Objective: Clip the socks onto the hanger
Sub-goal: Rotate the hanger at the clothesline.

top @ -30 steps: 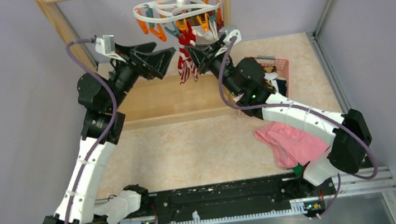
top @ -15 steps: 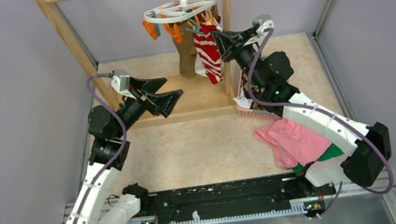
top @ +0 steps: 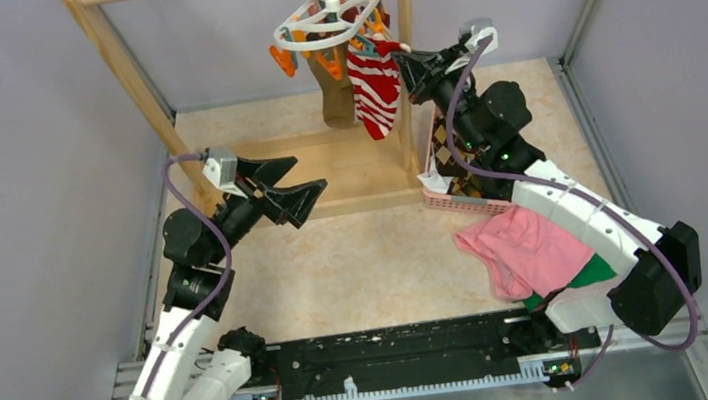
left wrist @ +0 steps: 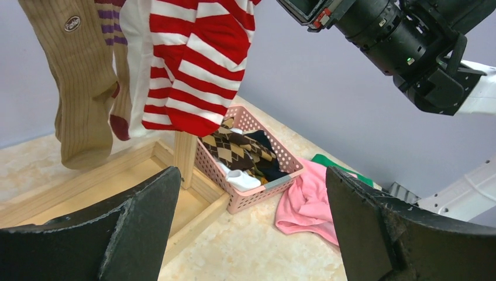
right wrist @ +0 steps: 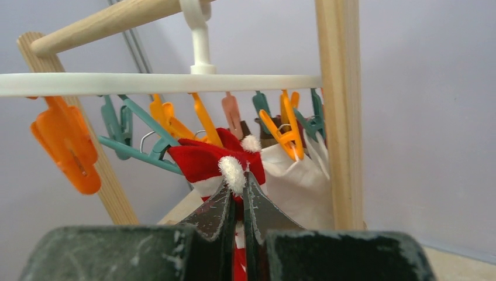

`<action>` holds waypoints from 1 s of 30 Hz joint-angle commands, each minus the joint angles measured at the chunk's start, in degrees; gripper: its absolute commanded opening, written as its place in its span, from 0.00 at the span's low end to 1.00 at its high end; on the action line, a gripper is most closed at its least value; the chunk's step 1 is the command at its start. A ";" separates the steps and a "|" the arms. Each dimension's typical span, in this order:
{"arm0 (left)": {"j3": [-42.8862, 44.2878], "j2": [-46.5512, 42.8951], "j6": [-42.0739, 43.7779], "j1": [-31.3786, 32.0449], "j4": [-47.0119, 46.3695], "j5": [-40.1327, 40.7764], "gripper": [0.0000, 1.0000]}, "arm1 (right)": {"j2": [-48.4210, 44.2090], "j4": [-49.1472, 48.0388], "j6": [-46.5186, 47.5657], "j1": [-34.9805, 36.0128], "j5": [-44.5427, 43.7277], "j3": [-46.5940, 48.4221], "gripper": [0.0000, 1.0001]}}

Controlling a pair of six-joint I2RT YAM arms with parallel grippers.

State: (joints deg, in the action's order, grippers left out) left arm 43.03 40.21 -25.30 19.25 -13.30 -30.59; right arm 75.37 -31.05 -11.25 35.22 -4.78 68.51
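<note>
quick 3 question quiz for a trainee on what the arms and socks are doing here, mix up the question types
1. True or false: the left end effector is open and holds nothing.
2. What is the right end effector pinching?
A. the red-white striped sock
B. the brown sock
C. the pink cloth
3. Fill in the missing word: the argyle sock lies in the pink ____.

Key
1. True
2. A
3. basket
</note>
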 commanded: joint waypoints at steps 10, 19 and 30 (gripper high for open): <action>-4.11 -2.36 3.07 0.21 -3.32 3.03 0.99 | -1.64 1.89 -2.16 -5.64 1.52 3.41 0.00; -6.73 -3.51 1.16 0.26 -4.47 2.68 0.99 | 0.90 3.86 -5.12 -10.68 4.50 6.39 0.00; -8.47 -3.42 -0.75 0.25 -5.59 1.73 0.99 | 5.12 4.88 -8.23 -13.39 9.34 9.48 0.00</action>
State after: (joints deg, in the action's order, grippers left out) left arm 35.42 37.26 -25.23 19.25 -15.25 -27.68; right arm 79.55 -25.89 -17.85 22.70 1.89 74.81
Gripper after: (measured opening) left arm 0.987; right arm 0.017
